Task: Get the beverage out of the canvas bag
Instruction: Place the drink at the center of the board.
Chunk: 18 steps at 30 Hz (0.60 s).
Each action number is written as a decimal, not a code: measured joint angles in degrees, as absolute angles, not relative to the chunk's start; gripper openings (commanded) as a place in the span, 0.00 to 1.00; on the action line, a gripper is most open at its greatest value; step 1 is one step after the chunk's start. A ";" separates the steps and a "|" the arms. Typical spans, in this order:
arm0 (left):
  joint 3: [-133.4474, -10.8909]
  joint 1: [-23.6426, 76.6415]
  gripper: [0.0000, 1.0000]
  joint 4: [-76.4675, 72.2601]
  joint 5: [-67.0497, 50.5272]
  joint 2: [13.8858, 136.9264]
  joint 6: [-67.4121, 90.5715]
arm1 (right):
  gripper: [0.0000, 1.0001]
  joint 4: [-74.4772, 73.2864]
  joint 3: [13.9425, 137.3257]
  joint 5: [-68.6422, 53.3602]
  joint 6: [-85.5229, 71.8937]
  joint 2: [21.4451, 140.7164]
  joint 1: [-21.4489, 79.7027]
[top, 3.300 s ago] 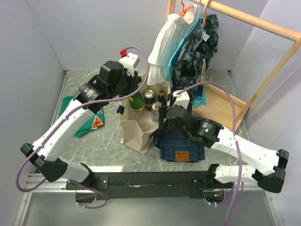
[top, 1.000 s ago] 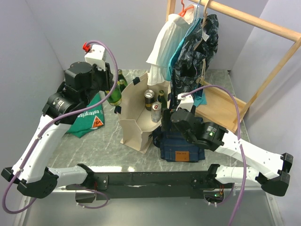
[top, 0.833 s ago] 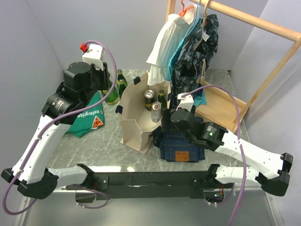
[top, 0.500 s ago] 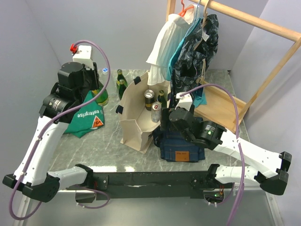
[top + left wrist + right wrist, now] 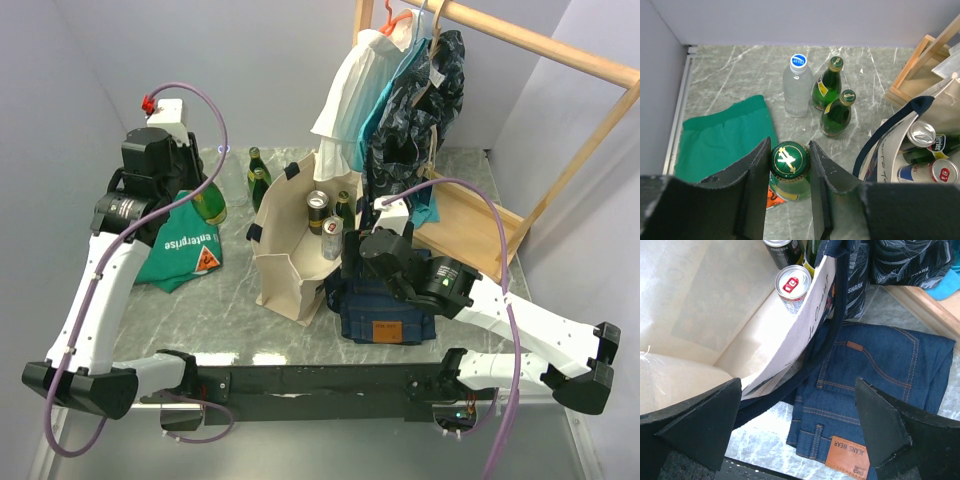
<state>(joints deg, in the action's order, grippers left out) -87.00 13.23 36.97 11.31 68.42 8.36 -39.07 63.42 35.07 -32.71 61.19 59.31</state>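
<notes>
L gripper (image 5: 789, 150) is clamped on the neck of a green bottle (image 5: 208, 204); the gold-marked cap shows btw its fingers (image 5: 754, 190). In top view the bottle is outside the bag (image 5: 285, 268), at the bag's 10 o'clock, over the far-right edge of the green cloth (image 5: 172, 250). Can't tell if its base touches the cloth or table (image 5: 230, 320).

Bag stands upright near table centre, mouth open, navy handles at the rim. Cans (image 5: 318, 204) stand inside, packed toward its 1 o'clock corner, w/ a green bottle neck beside them.

At the bag's 11 o'clock, two more green bottles (image 5: 828, 85) stand on the table, close together. A clear water bottle (image 5: 797, 84) w/ blue cap is just beside them, at their 9 o'clock in L wrist view.

R gripper (image 5: 797, 381) hangs over the bag's 4 o'clock side, jaws spread wide, gripping nothing. In R wrist view the bag's wall edge and navy strap run below, btw the two fingers, not touched as far as I can see. One silver can top sits just inside that wall.

Jeans (image 5: 880, 365) lie folded at the bag's 4 o'clock, against its wall, leather patch toward the near edge. Wooden rack (image 5: 560, 50) w/ hung clothes stands at the bag's 1 o'clock.
</notes>
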 measured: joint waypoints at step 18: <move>-85.21 5.69 0.01 34.20 3.46 74.08 10.87 | 1.00 -39.16 63.26 35.14 -31.94 59.09 59.31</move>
<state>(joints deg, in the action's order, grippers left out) -85.21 5.69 34.20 3.46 74.08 10.87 -39.16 63.26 35.14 -31.94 59.09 59.31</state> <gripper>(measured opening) 0.373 0.998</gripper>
